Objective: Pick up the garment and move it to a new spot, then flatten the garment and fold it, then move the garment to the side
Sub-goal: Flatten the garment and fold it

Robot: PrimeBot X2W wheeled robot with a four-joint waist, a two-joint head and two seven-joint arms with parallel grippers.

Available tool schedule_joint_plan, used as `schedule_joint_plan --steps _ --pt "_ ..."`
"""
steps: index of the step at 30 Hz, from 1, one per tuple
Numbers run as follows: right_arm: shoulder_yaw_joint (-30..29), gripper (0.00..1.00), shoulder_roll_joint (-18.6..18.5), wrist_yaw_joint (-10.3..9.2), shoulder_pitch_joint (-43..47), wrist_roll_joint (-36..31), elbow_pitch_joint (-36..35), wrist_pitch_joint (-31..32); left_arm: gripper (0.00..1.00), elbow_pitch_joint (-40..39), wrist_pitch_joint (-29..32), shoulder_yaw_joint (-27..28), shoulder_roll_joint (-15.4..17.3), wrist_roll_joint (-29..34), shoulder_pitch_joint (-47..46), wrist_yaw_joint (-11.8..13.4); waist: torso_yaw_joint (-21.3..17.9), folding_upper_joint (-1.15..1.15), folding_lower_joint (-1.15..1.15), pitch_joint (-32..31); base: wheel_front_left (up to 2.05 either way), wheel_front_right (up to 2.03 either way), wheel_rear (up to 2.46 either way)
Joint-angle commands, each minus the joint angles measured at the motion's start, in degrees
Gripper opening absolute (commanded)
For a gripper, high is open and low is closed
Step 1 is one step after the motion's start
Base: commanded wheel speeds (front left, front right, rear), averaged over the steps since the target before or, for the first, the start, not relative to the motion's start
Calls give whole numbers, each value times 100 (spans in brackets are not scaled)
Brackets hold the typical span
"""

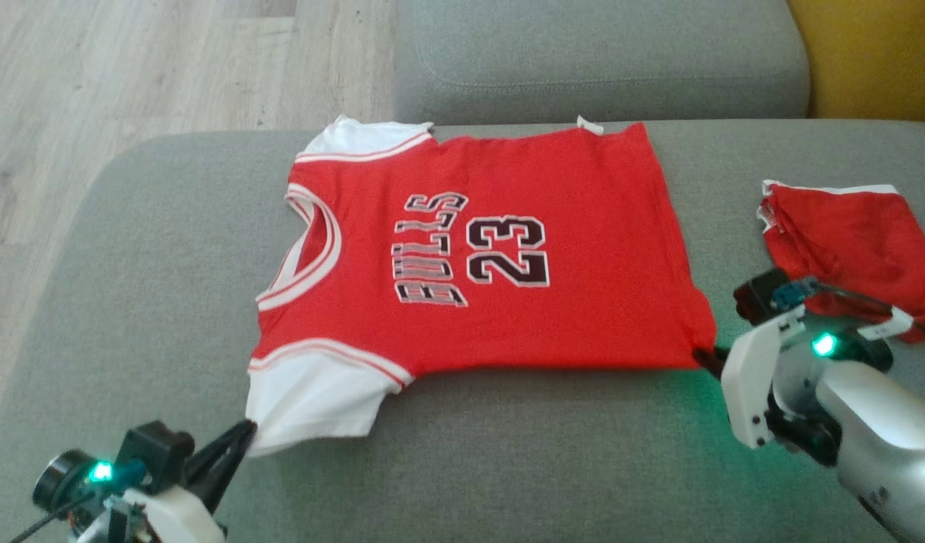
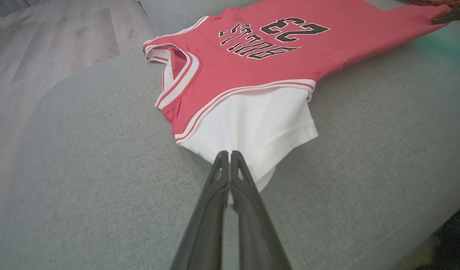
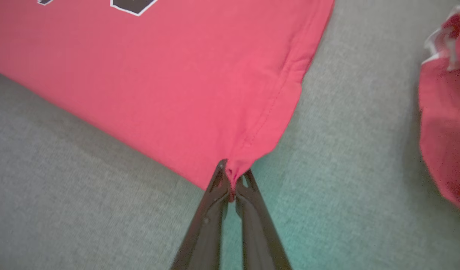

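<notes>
So the jersey (image 1: 507, 286) is lying spread out pretty flat in the middle of the grey sofa (image 1: 130, 302), print side up ("BULLS 23"). The neck points to the robot's left and the hem to its right. The left hand (image 2: 229, 154) is pinched shut on the edge of the near white sleeve (image 2: 252, 123), fingers pressed together with the fabric caught between the tips. The right hand (image 3: 231, 175) is clamped on the near hem corner (image 3: 252, 146), and you can see the red cloth bunching where it goes into the tips. Both hands are low, right at the cushion. Off to the right, well apart from the jersey, there's another red garment (image 1: 854, 234) folded into a rough square. Wood floor (image 1: 130, 68) is past the sofa on the left.
</notes>
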Motion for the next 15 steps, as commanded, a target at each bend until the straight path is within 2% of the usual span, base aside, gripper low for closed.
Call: schedule_joint_plan --steps 1,8,15 --pt "72 0 -298 -4 83 241 -344 134 0 -433 144 278 366 -110 -121 30 20 0 1 -29 0 0 0" --pt "-7 0 -548 -4 54 526 -719 165 0 -916 265 385 462 -114 -197 176 49 0 1 76 0 0 0" --pt "-232 0 -434 -4 -189 641 -712 169 0 -719 353 416 430 -30 -910 167 32 0 1 258 0 0 0"
